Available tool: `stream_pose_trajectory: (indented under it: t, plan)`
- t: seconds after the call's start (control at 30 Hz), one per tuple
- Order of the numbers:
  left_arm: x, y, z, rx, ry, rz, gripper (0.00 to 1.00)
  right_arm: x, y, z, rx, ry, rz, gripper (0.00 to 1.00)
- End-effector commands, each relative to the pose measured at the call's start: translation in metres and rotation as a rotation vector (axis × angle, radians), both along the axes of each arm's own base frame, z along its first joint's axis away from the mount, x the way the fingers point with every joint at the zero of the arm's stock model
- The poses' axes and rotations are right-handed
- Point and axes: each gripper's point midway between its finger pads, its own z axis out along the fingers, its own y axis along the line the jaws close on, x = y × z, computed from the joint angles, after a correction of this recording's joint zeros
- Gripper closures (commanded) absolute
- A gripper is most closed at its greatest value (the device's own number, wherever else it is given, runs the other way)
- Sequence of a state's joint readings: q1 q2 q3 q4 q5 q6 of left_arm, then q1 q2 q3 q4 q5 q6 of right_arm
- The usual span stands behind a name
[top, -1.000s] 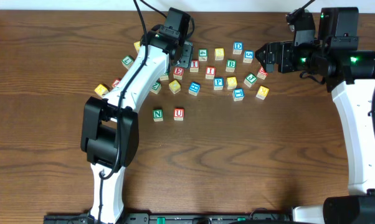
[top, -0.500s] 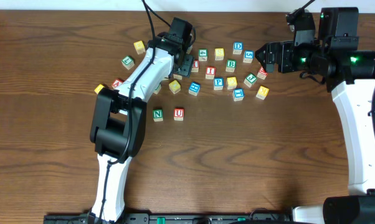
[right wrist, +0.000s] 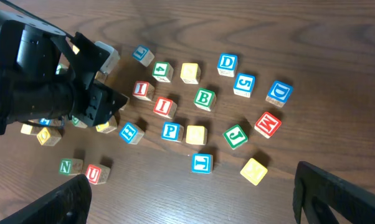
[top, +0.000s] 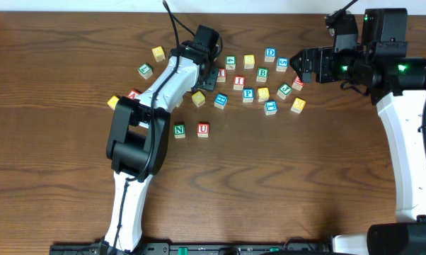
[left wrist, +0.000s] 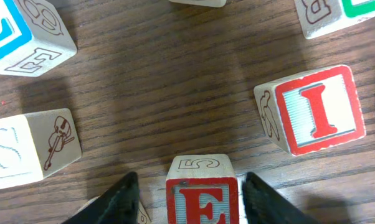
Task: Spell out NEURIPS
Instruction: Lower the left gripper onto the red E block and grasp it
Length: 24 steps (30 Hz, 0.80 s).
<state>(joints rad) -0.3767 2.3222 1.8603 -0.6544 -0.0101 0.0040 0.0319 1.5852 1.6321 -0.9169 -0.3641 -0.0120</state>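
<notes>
Left hand (left wrist: 192, 182): partly wide, straddled the red E cube (left wrist: 203, 198) without clamping.
Right hand (right wrist: 190, 180): wide, held nothing.

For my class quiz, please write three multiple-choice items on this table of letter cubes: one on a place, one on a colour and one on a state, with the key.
1. Where do the N cube and U cube stand?
A. side by side, apart from the other cubes
B. stacked
C. far apart

2. What colour is the letter on the I cube?
A. green
B. red
C. blue

3. How does the left gripper stand?
A. shut on the I cube
B. over bare wood
C. jaws either side of the E cube

Key:
1 A, the overhead view shows the pair alone.
2 B, the left wrist view shows a red I.
3 C, a finger flanks each side of the E.
</notes>
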Motion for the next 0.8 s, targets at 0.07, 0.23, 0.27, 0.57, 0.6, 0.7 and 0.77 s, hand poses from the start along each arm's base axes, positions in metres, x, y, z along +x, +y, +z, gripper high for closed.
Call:
stream_pose_trajectory:
  t: [0.07, 0.23, 0.27, 0.57, 0.6, 0.7, 0.77]
  plan:
    - [-0.0022, -0.0005, -0.0061, 0.001, 0.015, 0.002, 0.56, 0.0001, -0.0004, -0.003, -0.001, 0.005, 0.01, 0.01]
    - [-0.0023, -0.0005, -0.0061, 0.001, 0.015, 0.002, 0.62, 0.0001, -0.0004, -0.003, -0.001, 0.005, 0.009, 0.01]
    - [-0.0023, -0.0005, -0.0061, 0.001, 0.015, 0.003, 0.62, 0.0001, -0.0004, -0.003, -0.001, 0.005, 0.01, 0.01]
    - [-0.0106, -0.0036, -0.0105, -0.003, 0.043, 0.033, 0.63, 0.0001, -0.0004, -0.003, -0.001, 0.005, 0.01, 0.01]
    - [-0.0107, -0.004, -0.0106, -0.004, 0.043, 0.032, 0.63, 0.0001, -0.0004, -0.003, -0.001, 0.005, 0.009, 0.01]
    - [-0.0097, -0.0042, -0.0102, -0.005, 0.039, 0.033, 0.63, 0.0001, -0.0004, -0.003, -0.001, 0.005, 0.01, 0.01]
    - [-0.0095, -0.0037, -0.0102, -0.003, 0.038, 0.034, 0.64, 0.0001, -0.0004, -0.003, -0.001, 0.005, 0.009, 0.01]
